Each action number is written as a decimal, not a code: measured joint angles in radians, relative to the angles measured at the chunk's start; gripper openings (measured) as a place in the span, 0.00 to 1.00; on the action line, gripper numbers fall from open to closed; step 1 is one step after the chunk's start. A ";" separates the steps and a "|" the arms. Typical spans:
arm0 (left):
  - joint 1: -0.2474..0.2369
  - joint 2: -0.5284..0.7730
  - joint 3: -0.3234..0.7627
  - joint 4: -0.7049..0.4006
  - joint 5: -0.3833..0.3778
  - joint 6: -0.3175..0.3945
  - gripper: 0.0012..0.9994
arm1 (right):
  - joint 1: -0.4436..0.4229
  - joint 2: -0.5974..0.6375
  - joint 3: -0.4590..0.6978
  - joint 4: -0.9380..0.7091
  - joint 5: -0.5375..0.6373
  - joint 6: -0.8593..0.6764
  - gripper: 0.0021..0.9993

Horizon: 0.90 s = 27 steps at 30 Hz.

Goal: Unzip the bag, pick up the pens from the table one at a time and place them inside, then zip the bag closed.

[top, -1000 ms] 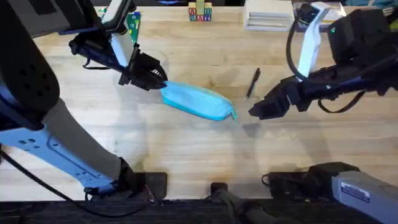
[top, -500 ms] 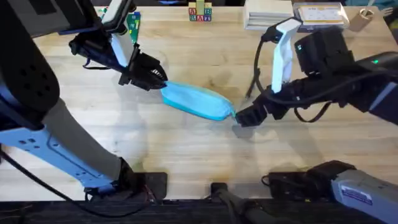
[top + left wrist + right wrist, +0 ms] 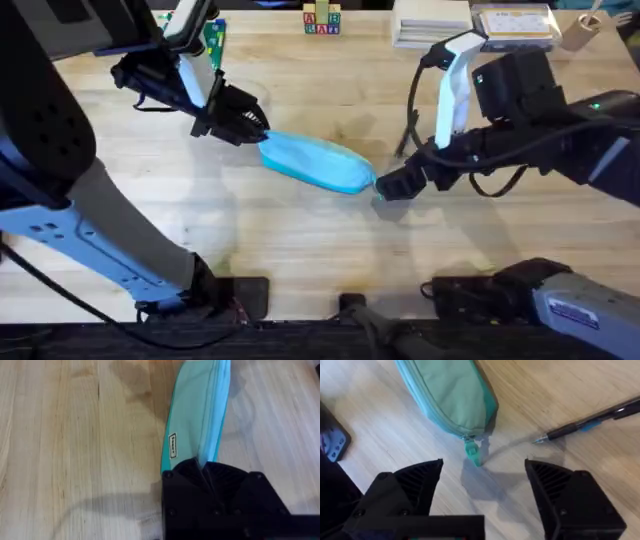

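The light-blue bag (image 3: 315, 162) lies slanted on the wooden table (image 3: 300, 250). My left gripper (image 3: 255, 130) is shut on the bag's far-left end; in the left wrist view the bag (image 3: 200, 415) runs away from the closed gripper (image 3: 202, 467). My right gripper (image 3: 385, 188) is at the bag's near-right end. In the right wrist view that gripper (image 3: 482, 482) stands open, its jaws either side of the teal zipper pull (image 3: 472, 452) without touching it, below the bag (image 3: 452, 392). One black pen (image 3: 590, 422) lies just beyond; overhead the pen (image 3: 404, 140) is partly hidden by the right arm.
Along the table's back edge stand small letter blocks (image 3: 321, 20), a white box (image 3: 430, 22), a flat package (image 3: 515, 20) and a green item (image 3: 213, 38). Bare wood stretches in front of the bag.
My right gripper has swung left across the table from beside the pen to the bag's zipper end. The left gripper and the bag have stayed put.
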<state>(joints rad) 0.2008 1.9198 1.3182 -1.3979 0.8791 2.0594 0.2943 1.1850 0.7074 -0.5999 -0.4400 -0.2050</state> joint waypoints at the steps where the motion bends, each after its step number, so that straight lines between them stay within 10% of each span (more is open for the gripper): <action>1: 0.000 0.000 0.000 0.000 0.000 0.000 0.04 | 0.000 0.000 0.000 0.000 0.000 0.000 1.00; 27: 0.000 0.000 0.000 0.000 0.000 0.000 0.04 | 0.099 0.169 -0.003 0.107 -0.009 0.004 1.00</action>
<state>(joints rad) 0.2008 1.9198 1.3182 -1.3979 0.8791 2.0594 0.3936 1.3542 0.7048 -0.4930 -0.4492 -0.2012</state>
